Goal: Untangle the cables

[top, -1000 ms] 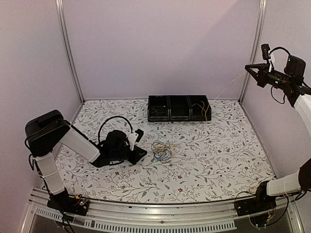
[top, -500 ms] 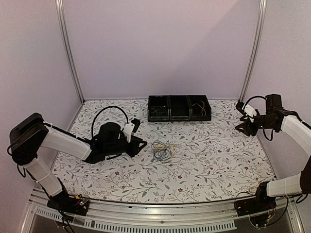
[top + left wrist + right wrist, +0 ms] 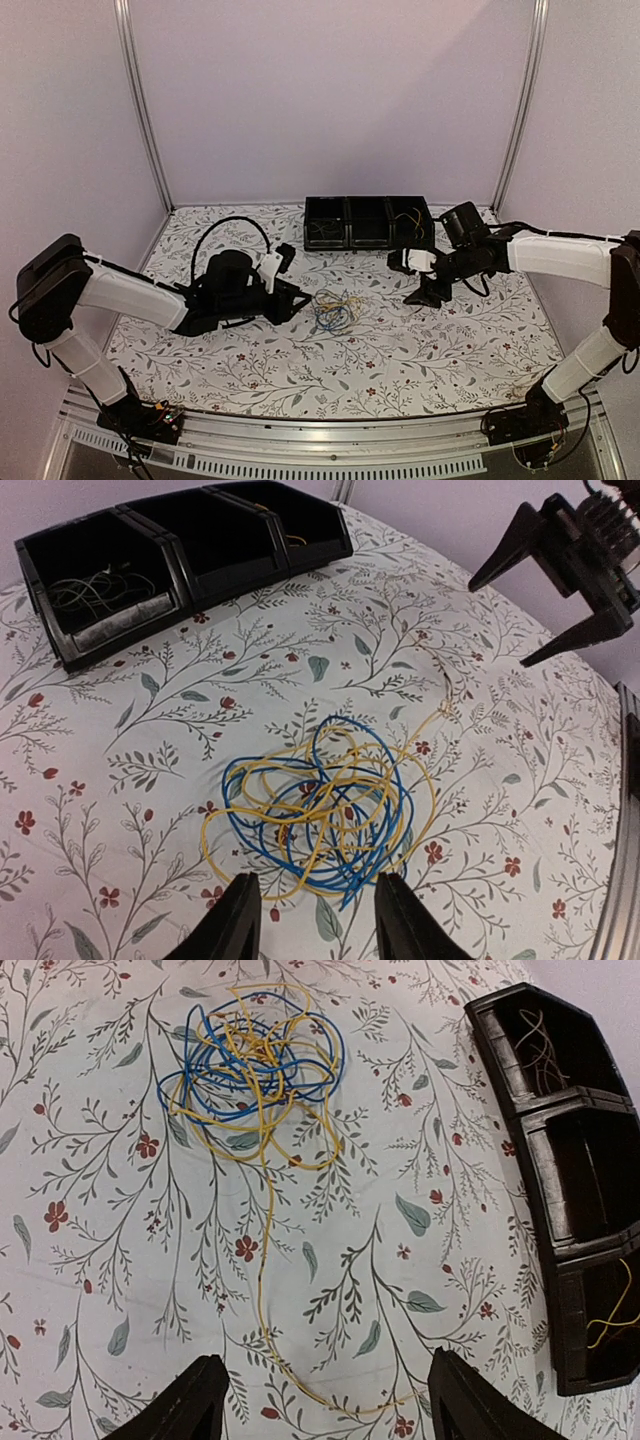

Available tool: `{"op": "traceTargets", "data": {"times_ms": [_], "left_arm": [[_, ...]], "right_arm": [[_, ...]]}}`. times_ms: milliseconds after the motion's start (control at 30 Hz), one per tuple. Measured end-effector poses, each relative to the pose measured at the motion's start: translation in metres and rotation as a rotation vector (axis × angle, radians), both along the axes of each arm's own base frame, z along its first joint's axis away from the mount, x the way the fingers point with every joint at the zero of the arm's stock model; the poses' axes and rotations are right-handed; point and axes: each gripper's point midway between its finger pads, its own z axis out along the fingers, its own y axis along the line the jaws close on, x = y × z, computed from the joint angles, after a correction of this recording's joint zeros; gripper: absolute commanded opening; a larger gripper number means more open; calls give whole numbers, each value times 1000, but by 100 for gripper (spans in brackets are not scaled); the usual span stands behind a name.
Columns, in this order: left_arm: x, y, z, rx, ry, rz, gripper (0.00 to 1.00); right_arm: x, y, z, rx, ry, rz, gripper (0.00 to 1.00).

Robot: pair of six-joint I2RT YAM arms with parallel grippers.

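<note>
Right fingers (image 3: 190,1405), apart, had swung from upper right down toward the cables (image 3: 335,308). Left fingers (image 3: 235,930), likewise apart, were short of them; pulling could not start yet

I run this from afar, and it looks like a robotics lab cell: plain lilac panels (image 3: 330,100) framed by aluminium posts (image 3: 145,115) rise well beyond the left gripper (image 3: 292,275). A slotted metal rail (image 3: 300,440) lies along the near edge, and a floral cloth (image 3: 450,340) lies beneath.
</note>
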Motion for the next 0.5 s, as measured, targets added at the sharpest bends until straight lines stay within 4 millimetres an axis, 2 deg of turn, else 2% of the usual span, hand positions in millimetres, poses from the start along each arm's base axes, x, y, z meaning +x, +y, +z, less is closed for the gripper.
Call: {"op": "traceTargets", "data": {"times_ms": [133, 233, 300, 400, 433, 467, 500], "left_arm": [[-4, -7, 1, -10, 25, -11, 48], [-8, -12, -3, -12, 42, -24, 52], [-11, -15, -7, -16, 52, -41, 53], [-13, -23, -12, -28, 61, -70, 53], [-13, -28, -15, -33, 64, -83, 53], [-11, -32, -18, -35, 67, -91, 53], [-9, -37, -20, -37, 69, -98, 53]], "right_arm": [[6, 34, -37, -38, 84, 37, 74], [13, 53, -49, -37, 114, 38, 71], [21, 63, -52, -24, 121, 34, 58], [27, 77, -55, -7, 130, 37, 17], [27, 80, -55, -5, 136, 39, 8], [26, 81, -55, -3, 140, 43, 0], [24, 84, -55, 2, 146, 48, 0]]}}
